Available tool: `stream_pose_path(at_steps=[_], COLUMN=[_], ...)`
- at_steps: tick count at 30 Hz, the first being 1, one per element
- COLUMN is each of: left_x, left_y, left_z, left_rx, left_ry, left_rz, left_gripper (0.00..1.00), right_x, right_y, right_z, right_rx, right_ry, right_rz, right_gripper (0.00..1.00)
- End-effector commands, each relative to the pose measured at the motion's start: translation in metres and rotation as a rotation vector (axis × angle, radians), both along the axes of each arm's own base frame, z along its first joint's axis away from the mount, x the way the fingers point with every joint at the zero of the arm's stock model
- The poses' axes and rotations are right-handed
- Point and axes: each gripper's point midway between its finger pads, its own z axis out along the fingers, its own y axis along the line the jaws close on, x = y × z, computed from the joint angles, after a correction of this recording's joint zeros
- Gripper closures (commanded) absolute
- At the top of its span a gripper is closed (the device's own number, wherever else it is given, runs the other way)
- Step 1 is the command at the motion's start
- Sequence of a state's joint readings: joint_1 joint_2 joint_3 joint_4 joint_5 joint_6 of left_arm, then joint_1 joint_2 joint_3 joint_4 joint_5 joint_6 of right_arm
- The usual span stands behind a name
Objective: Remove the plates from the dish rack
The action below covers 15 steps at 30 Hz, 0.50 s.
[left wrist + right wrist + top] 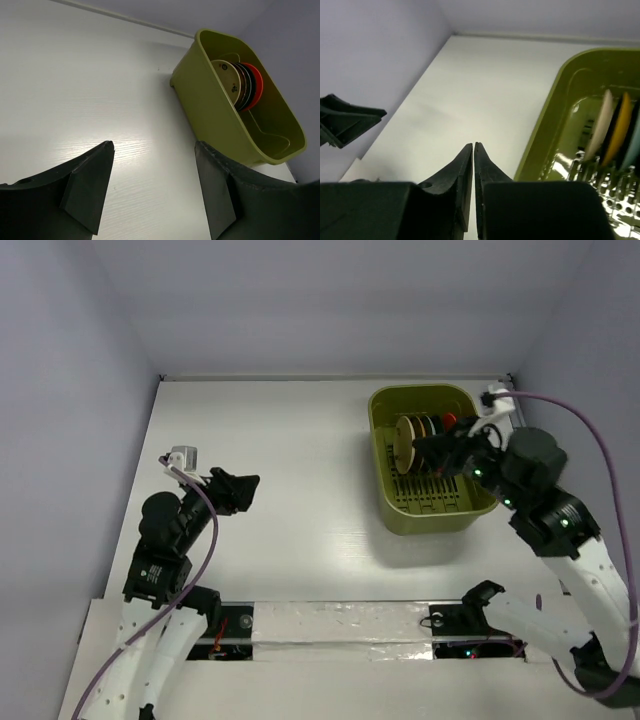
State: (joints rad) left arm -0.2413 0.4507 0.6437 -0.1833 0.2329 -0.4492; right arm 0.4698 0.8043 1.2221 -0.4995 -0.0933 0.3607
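Observation:
The olive-green dish rack (430, 522) stands at the back right of the white table. Several plates stand on edge in it: a cream one (404, 440) in front, dark ones behind it, a red one (449, 420) last. My right gripper (420, 447) hangs above the rack by the plates, shut and holding nothing. In the right wrist view the shut gripper (473, 146) points at the table just left of the rack wall (545, 135), with the cream plate (600, 125) and a yellow plate (619, 130) to its right. My left gripper (245, 488) is open and empty, far left of the rack (210, 105).
Grey walls close in the table (290, 460) at the back and on both sides. A taped strip (340, 625) runs along the near edge between the arm bases. The right arm's cable (600, 450) loops above the rack's right side.

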Motion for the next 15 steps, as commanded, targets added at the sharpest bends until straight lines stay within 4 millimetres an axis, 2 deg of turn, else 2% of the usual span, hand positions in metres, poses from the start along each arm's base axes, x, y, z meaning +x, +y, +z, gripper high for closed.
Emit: stream_pose_path(at_steps=[1, 2, 7, 9, 10, 11, 13, 14, 15], left_x=[0.002, 0.001, -0.002, -0.004, -0.004, -0.004, -0.005, -0.006, -0.006], left_y=[-0.005, -0.006, -0.008, -0.009, -0.008, -0.008, -0.008, -0.008, -0.007], left_z=[0.007, 0.006, 0.008, 0.008, 0.009, 0.009, 0.009, 0.01, 0.011], left_rx=[0.0, -0.003, -0.023, -0.03, -0.03, -0.029, -0.03, -0.031, -0.033], left_ry=[-0.04, -0.041, -0.049, -0.058, -0.061, -0.064, -0.067, -0.072, -0.074], left_rz=[-0.027, -0.034, -0.047, -0.052, -0.048, -0.046, -0.046, -0.048, -0.045], left_gripper=[0.38, 0.38, 0.38, 0.39, 0.4, 0.47, 0.56, 0.72, 0.82], right_x=[0.025, 0.032, 0.042, 0.049, 0.053, 0.056, 0.065, 0.068, 0.073], right_y=[0.007, 0.012, 0.011, 0.009, 0.006, 0.003, 0.0, -0.002, -0.002], right_z=[0.003, -0.004, 0.0, -0.006, -0.004, -0.007, -0.019, -0.019, -0.029], right_rx=[-0.041, -0.067, -0.09, -0.134, -0.145, -0.164, -0.224, -0.234, -0.272], right_ry=[0.017, 0.037, 0.03, 0.045, 0.043, 0.05, 0.081, 0.086, 0.109], right_rz=[-0.149, -0.158, -0.193, -0.216, -0.244, -0.262, -0.3, -0.32, -0.334], right_gripper=[0.88, 0.86, 0.49, 0.4, 0.4, 0.42, 0.78, 0.92, 1.0])
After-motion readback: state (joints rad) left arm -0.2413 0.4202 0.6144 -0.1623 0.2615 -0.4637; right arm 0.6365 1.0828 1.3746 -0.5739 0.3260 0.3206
